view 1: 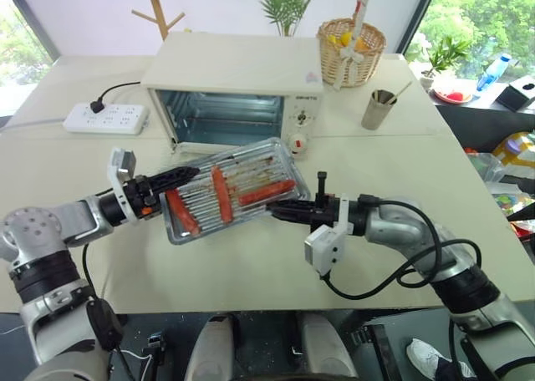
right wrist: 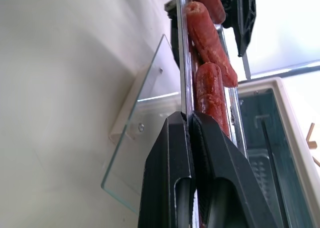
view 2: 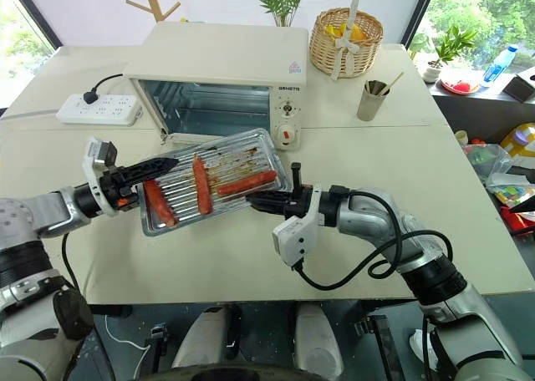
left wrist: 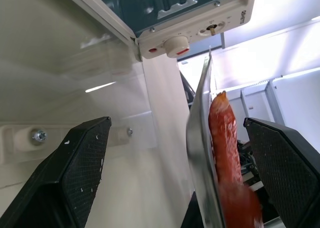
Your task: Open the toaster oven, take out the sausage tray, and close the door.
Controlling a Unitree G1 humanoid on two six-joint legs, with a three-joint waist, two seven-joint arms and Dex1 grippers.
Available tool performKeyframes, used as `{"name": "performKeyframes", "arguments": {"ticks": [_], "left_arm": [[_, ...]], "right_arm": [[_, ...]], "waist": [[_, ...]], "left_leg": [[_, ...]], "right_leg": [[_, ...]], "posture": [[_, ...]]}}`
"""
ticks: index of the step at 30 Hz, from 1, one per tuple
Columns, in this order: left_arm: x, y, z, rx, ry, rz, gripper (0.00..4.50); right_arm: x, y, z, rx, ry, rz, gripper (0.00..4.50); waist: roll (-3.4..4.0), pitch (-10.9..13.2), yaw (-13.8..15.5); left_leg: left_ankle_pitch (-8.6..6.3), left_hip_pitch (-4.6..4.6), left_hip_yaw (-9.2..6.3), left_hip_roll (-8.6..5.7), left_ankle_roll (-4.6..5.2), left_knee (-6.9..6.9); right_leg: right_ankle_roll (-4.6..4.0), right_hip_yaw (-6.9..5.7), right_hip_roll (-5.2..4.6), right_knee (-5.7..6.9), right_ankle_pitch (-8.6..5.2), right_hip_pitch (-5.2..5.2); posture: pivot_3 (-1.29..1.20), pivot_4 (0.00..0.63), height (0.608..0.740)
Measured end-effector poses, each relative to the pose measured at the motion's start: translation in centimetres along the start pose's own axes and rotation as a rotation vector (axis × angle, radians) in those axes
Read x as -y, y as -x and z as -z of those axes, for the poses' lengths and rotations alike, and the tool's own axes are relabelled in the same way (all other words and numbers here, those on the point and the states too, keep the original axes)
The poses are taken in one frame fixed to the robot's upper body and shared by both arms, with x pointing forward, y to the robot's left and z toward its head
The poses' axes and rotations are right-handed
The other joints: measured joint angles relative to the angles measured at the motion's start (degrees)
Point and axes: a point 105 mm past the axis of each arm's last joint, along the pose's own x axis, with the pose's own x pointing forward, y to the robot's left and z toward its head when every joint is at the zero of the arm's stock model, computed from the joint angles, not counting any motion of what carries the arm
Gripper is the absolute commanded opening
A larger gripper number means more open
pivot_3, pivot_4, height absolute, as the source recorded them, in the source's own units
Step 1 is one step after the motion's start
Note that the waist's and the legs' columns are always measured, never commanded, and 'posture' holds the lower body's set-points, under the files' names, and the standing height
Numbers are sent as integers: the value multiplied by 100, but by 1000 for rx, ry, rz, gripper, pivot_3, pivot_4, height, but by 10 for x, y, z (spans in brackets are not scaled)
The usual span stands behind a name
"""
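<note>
While right hand (view 1: 280, 211) pinches the sausage tray's (view 1: 242, 174) rim, left hand (view 1: 180, 178) gapes wide.

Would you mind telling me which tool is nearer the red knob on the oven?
Right. The right tool grips the sausage tray's edge just below the red knob; the left tool straddles the tray's far end.
</note>
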Motion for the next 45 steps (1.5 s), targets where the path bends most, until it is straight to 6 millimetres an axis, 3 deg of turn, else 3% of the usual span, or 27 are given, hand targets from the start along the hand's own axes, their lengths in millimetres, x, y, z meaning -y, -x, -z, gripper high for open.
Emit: {"name": "performKeyframes", "arguments": {"ticks": [2,8,18,21,27,38,45], "left_arm": [[-1,0,0,2,9,-2,3572],[4,-2,-6,17,30,34,574],[9,1,-8,19,36,56,574],[8,2,-8,19,37,46,1488],[10,6,-6,-2,38,46,4463],[13,19,-37,76,31,24,4463],[-1,6,-25,22,39,-18,4463]], "right_arm": [[0,0,0,-1,0,0,0],[-3,0,0,-1,5,-23,0],[-3,0,-3,16,17,-21,0],[-2,-1,-5,22,21,-16,0],[1,-2,-8,31,26,-7,0],[-1,-2,-9,35,27,-10,0],[-2,-1,-9,38,25,-9,0]], "waist": [[0,0,-1],[0,0,4],[0,0,2],[0,0,1],[0,0,4],[0,0,4],[0,0,5]], "left_leg": [[0,0,0,0,0,0],[0,0,0,-2,0,0],[0,0,-1,-1,0,0],[0,0,-1,-1,-1,0],[0,0,-8,-1,-1,0],[0,0,-10,-4,-1,0],[0,-1,-5,-3,-1,-1]], "right_leg": [[0,0,1,0,0,0],[0,0,0,0,0,0],[0,0,0,0,0,0],[0,-1,0,0,0,0],[0,0,-1,0,0,0],[-1,-2,0,-1,-1,0],[-1,-1,-1,-1,-1,0]], "posture": [[0,150,740],[0,150,740],[0,150,740],[0,150,740],[0,150,740],[0,150,740],[0,150,740]]}}
